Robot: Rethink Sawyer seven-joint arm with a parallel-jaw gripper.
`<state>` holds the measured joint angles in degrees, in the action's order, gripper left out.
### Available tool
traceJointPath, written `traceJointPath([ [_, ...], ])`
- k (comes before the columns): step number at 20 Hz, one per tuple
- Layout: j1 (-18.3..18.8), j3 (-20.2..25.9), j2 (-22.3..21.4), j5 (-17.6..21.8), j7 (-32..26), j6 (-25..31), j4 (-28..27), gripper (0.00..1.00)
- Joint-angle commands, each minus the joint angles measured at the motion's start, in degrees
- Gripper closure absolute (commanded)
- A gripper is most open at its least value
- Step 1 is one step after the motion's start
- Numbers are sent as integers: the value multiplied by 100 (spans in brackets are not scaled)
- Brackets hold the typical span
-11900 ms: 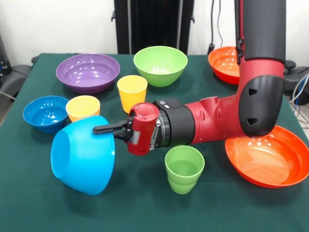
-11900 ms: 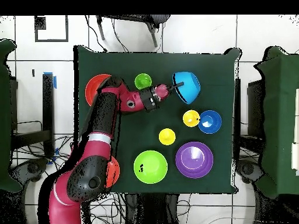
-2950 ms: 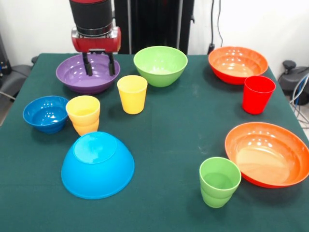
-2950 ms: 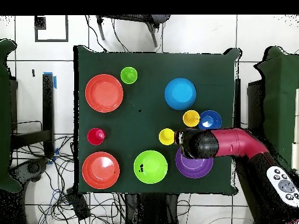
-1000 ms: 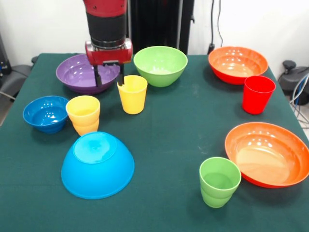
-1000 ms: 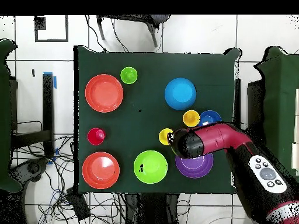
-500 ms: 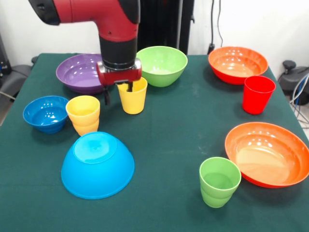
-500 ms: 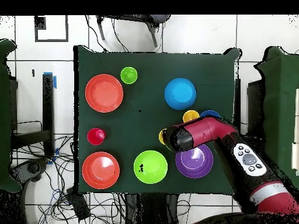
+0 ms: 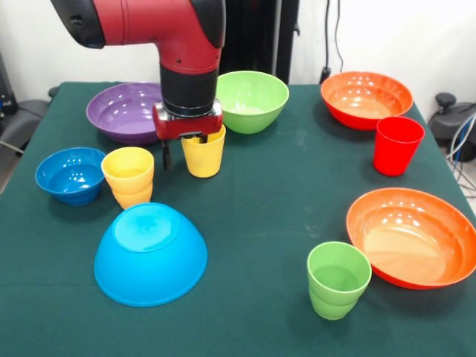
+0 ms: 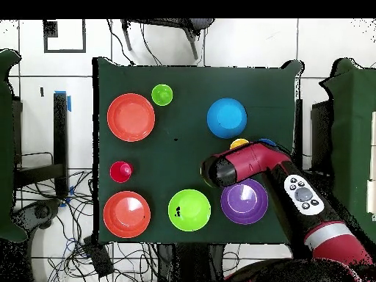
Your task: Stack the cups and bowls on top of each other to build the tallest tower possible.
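My gripper point(image 9: 183, 147) is open and lowered onto an upright yellow cup point(image 9: 204, 155). One finger point(image 9: 165, 157) hangs outside the cup's left wall and the other dips inside the rim. In the overhead view the arm point(image 10: 253, 165) hides this cup. A second yellow cup point(image 9: 129, 175) stands beside the small dark blue bowl point(image 9: 71, 173). The large light blue bowl point(image 9: 150, 253) lies upside down near the front. The purple bowl point(image 9: 123, 111) and green bowl point(image 9: 249, 100) sit at the back. The red cup point(image 9: 397, 144) and green cup point(image 9: 338, 279) stand at the right.
Two wide orange bowls point(image 9: 366, 97) point(image 9: 413, 236) lie on the right side of the green cloth table point(image 9: 275, 193). In the overhead view the light blue bowl point(image 10: 226, 117) sits just above the arm, and the purple bowl point(image 10: 244, 203) just below it.
The gripper has moved from the large light blue bowl to the yellow cup and come down, so its fingers now straddle the cup's left wall. That bowl was tilted up at the gripper and now lies upside down on the table.
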<state>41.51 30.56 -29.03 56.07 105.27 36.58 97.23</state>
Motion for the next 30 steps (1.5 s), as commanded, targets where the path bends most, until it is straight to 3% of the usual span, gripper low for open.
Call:
traceJointPath([
  [1, -172, -277, -116, 210, -532, 202, -355, 0],
  [7, -352, -422, 157, 241, -403, 319, -581, 0],
  [12, -425, -482, 232, 69, -613, 645, -657, 0],
  [13, -442, -506, 236, 44, -637, 643, -660, 100],
  [30, -275, -376, 201, -273, -645, 447, -437, 100],
])
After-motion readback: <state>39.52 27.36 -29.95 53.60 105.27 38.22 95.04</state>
